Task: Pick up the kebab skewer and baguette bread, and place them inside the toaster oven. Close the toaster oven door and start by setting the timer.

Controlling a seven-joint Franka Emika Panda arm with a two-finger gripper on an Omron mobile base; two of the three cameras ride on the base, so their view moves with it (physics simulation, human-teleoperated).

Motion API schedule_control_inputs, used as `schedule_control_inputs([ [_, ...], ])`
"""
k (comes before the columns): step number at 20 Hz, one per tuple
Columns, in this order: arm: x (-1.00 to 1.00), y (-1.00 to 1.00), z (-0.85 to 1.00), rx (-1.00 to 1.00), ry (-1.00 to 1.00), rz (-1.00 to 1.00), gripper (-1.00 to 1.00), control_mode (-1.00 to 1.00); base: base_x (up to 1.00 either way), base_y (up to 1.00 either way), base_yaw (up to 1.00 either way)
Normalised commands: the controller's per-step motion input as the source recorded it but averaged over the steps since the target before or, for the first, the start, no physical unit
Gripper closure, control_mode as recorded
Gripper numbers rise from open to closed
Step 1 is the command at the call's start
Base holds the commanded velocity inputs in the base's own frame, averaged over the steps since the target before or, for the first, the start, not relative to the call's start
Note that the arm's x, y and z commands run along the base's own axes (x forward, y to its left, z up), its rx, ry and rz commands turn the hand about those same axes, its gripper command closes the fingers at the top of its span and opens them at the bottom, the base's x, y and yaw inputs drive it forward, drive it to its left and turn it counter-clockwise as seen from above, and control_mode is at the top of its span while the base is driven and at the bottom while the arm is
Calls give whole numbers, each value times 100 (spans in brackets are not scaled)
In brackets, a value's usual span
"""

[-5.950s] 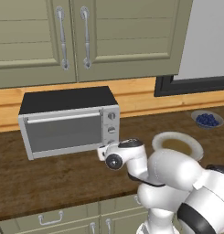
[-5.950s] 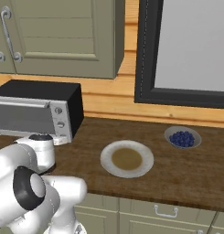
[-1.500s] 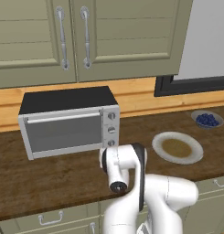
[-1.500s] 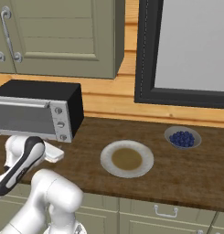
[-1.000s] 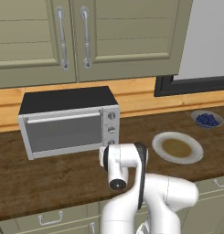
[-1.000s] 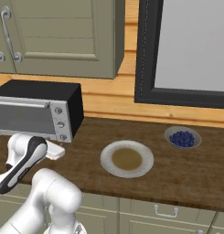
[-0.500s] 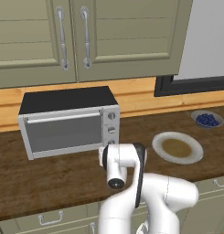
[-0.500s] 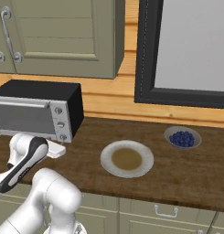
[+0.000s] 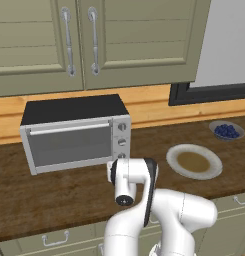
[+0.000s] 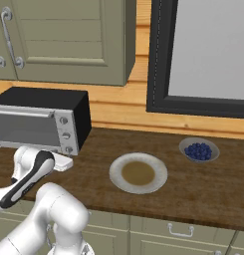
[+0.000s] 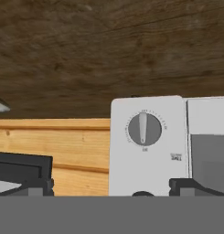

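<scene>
Silver toaster oven (image 9: 74, 134) sits at the left of your wooden counter (image 9: 54, 187) with its door (image 9: 69, 145) up and closed, your gripper (image 11: 111, 188) hangs wide open and empty facing a knob (image 11: 143, 129), with plate (image 9: 194, 161) and berries (image 9: 227, 131) off right.

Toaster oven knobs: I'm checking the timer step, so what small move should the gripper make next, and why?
Probably shift sideways to centre on the knob, then ease in. The toaster oven door looks shut, the gripper is open facing the control panel, and in the hand view the knob sits off-centre between the fingertips, not yet touched.
</scene>
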Motion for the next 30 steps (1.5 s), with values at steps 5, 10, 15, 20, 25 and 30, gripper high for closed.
schedule_control_inputs([
  [5, 18, 0, -3, -4, 0, 1, -100, -100, 0, 0, 0],
  [10, 16, 0, 0, -2, 0, 1, -100, -100, 0, 0, 0],
  [15, 13, 0, -3, -3, 0, 2, -100, -100, 0, 0, 0],
  [20, 6, 0, -7, -3, 0, 2, -100, -100, 0, 0, 0],
  [25, 4, -9, -10, -3, 0, 3, -100, -100, 0, 0, 0],
  [30, 11, -16, -9, -2, 0, 3, -100, -100, 0, 0, 0],
])
